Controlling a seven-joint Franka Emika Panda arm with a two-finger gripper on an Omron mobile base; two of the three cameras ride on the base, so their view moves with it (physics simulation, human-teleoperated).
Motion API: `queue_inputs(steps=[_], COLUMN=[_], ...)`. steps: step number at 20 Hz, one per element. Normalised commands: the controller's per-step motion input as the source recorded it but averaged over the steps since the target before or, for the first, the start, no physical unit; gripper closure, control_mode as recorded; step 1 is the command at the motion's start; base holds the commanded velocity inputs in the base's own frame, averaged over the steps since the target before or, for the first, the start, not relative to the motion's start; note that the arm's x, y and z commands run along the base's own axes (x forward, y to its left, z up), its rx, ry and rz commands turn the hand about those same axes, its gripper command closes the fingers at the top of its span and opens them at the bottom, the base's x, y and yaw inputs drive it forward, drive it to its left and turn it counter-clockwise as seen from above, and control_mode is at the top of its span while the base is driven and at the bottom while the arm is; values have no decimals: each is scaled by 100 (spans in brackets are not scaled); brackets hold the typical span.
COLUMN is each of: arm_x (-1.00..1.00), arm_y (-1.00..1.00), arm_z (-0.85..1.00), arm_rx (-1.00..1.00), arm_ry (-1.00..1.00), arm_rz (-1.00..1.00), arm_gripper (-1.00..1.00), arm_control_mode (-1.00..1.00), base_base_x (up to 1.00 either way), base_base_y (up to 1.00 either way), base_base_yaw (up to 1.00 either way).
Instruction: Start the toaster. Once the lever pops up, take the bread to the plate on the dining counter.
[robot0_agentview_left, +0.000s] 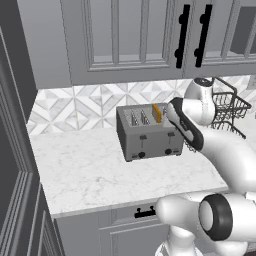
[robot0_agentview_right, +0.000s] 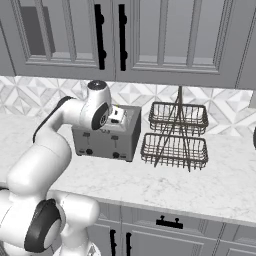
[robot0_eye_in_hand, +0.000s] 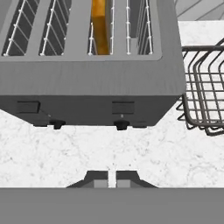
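Toaster (robot0_agentview_left: 149, 132): sitting on the marble worktop (robot0_agentview_left: 95, 170) against the tiled wall — both dark levers on its front are looking raised, so by my reading it is not yet started.
Bread (robot0_agentview_left: 157, 113): standing upright in the third slot from the toaster's left end, its golden edge poking above the top.
Gripper (robot0_eye_in_hand: 111, 178): hovering above and just in front of the toaster, fingertips pressed almost together with nothing between them — pointing down near the right-hand lever (robot0_eye_in_hand: 123, 107).
Wire basket rack (robot0_agentview_right: 176, 135): standing just beside the toaster's right end.
Progress: nothing is showing as done; pressing the lever, waiting, lifting the bread and carrying it off are all remaining.
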Motion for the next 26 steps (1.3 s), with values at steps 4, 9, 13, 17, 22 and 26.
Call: queue_inputs(steps=[4, 9, 13, 17, 22, 26], arm_x=[37, 35, 22, 15, 15, 19], arm_y=[0, 0, -4, -10, -3, 0], arm_z=[-26, -22, -23, -22, -18, -17], arm_rx=[0, 0, 0, 0, 0, 0], arm_ry=[-1, 0, 0, 0, 0, 0], arm_rz=[3, 3, 3, 2, 2, 1], arm_gripper=[100, 100, 100, 100, 100, 100], arm_control_mode=[-100, -100, -100, -100, -100, -100], base_base_x=[0, 0, 0, 0, 0, 0], base_base_y=[0, 0, 0, 0, 0, 0], base_base_yaw=[0, 0, 0, 0, 0, 0])
